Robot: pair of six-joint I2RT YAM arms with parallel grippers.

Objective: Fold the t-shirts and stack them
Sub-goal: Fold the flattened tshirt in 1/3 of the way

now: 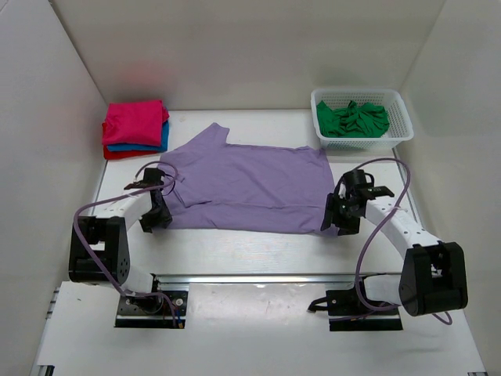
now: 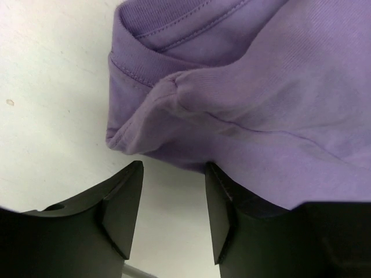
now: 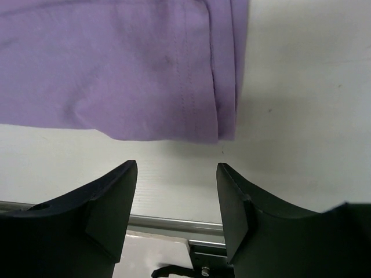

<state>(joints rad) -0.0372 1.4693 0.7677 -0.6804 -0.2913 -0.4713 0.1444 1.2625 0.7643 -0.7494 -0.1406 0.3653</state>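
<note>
White table (image 1: 235, 254) bears the lilac shirt (image 1: 250, 184), surely soft and limp, probably best pinched at its near corners, where left gripper (image 1: 154, 218) and right gripper (image 1: 335, 218) hang open, empty.

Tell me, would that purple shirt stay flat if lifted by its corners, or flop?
Probably floppy: the purple shirt lies limp, with soft creases and a rolled-over edge in the left wrist view. Lifted by two corners, it would likely sag between them. It looks thin; pushed, it would probably bunch rather than slide.
</note>
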